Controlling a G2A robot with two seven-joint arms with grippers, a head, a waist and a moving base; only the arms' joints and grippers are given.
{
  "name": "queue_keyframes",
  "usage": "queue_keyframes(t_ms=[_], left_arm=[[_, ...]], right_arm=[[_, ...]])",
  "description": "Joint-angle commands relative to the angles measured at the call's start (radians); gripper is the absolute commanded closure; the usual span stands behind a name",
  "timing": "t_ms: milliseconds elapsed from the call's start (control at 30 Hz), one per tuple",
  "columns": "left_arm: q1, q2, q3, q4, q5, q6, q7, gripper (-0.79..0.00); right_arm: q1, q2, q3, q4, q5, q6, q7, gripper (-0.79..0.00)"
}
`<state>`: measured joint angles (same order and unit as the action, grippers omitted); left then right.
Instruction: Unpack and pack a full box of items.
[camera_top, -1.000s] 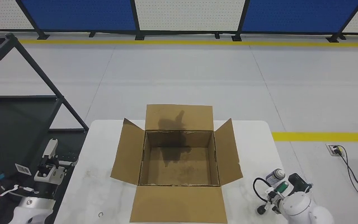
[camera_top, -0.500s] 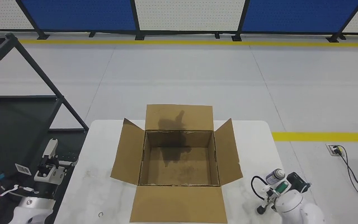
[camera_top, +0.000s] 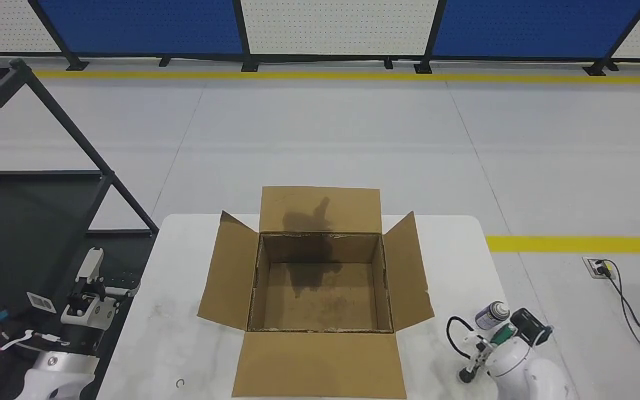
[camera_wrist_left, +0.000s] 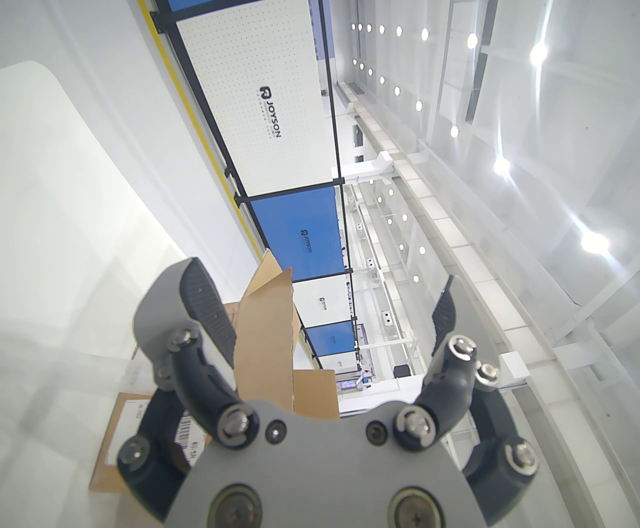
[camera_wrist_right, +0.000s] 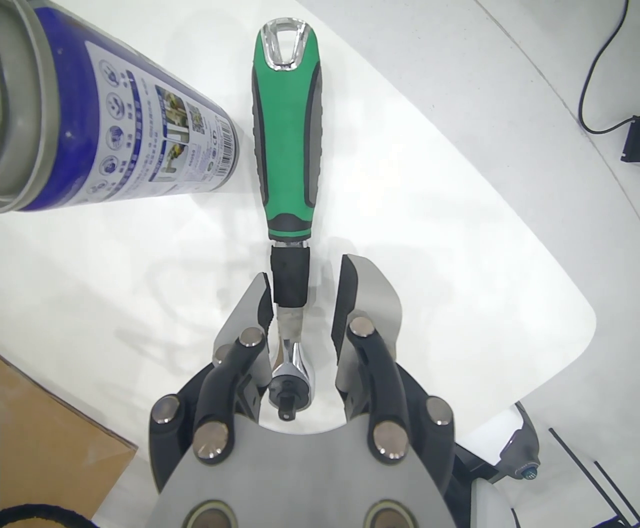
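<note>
Edging slightly boxward over the last second, the right gripper (camera_wrist_right: 305, 295) now straddles the ratchet wrench (camera_wrist_right: 285, 125), unclenched, one finger perhaps touching its neck. Its long axis runs straight ahead between the jaws, green handle farthest out, beside the spray can (camera_wrist_right: 100, 110).

Ratchet (camera_wrist_right: 285, 150): glossy chrome head, matt green-black rubbery grip. Spray can (camera_wrist_right: 115, 115): shiny printed metal. Box (camera_top: 320, 365): matt brown cardboard.

We log left pincer (camera_wrist_left: 325, 295) and right pincer (camera_wrist_right: 307, 285) as alike: grey base plate (camera_wrist_right: 310, 475), black curved links (camera_wrist_right: 380, 370), silver screws (camera_wrist_right: 362, 327), black textured pads (camera_wrist_left: 207, 305). Lower right of top view: white rounded right arm (camera_top: 530, 378), thin black cable (camera_top: 450, 335).
</note>
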<state>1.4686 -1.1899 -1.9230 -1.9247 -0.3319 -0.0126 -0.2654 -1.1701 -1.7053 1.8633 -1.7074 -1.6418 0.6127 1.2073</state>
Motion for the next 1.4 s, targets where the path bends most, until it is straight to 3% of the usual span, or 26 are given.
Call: queue_keyframes(t_ms=[0, 1033, 1267, 1367], left_arm=[[0.000, 0.000, 0.000, 0.000, 0.000, 0.000, 0.000, -0.785], [0.000, 0.000, 0.000, 0.000, 0.000, 0.000, 0.000, -0.785], [0.000, 0.000, 0.000, 0.000, 0.000, 0.000, 0.000, -0.785], [0.000, 0.000, 0.000, 0.000, 0.000, 0.000, 0.000, -0.785]], right_arm=[[0.004, -0.002, 0.003, 0.004, -0.005, -0.002, 0.002, -0.286], [0.055, -0.039, 0.048, 0.057, -0.055, 0.031, -0.031, -0.271], [0.071, -0.044, 0.055, 0.084, -0.083, 0.045, -0.045, -0.191], [0.076, -0.046, 0.065, 0.090, -0.088, 0.043, -0.043, -0.194]])
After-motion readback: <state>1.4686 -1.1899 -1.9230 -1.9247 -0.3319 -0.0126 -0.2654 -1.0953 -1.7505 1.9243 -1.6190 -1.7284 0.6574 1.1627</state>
